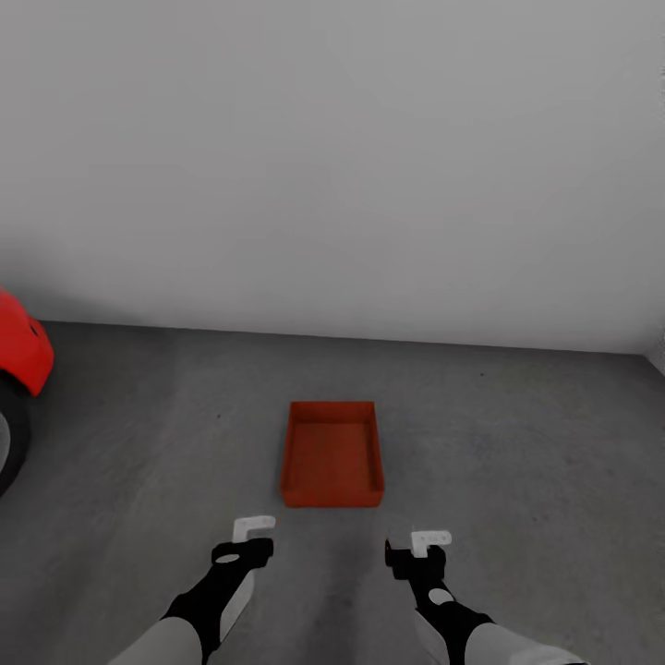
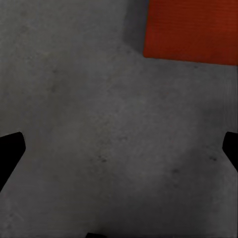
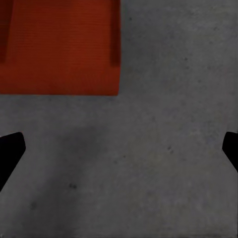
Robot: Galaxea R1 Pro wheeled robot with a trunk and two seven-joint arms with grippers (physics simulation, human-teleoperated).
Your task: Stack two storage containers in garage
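Observation:
One orange-red open-top storage container sits empty and upright on the dark grey garage floor, straight ahead of me. Both arms reach down just short of its near wall. My left gripper hangs off the container's near left corner, open and holding nothing. My right gripper hangs off the near right corner, open and empty too. The left wrist view looks down between wide-spread fingers at bare floor, with the container at the frame's edge. In the right wrist view the container lies beyond the spread fingers.
A plain white wall closes the room a short way behind the container. At the far left stands the front of a glossy red car with a black tyre. Open floor lies to the right.

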